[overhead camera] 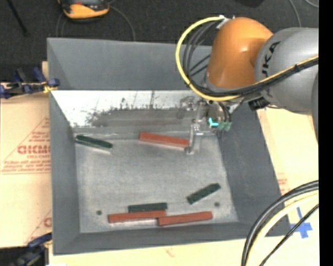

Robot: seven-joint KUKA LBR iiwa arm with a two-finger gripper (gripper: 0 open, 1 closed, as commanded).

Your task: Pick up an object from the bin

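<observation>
Dim surroundings, bright glare on far wall of bin (100,100)

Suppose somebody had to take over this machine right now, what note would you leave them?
Gripper: low at the right end of the red bar on the bin's far side; no hold on it can be seen.
Others: left green bar, right green bar; on the near side, front green bar, front-left red bar, front-right red bar.
Done: nothing lifted.
Left: grasp a bar, raise it.

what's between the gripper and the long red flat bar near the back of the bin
Nothing visible. The gripper is right at the end of the long red flat bar nearest the arm. The closest other piece, a short dark green bar, lies well apart, lower in the view.
</observation>
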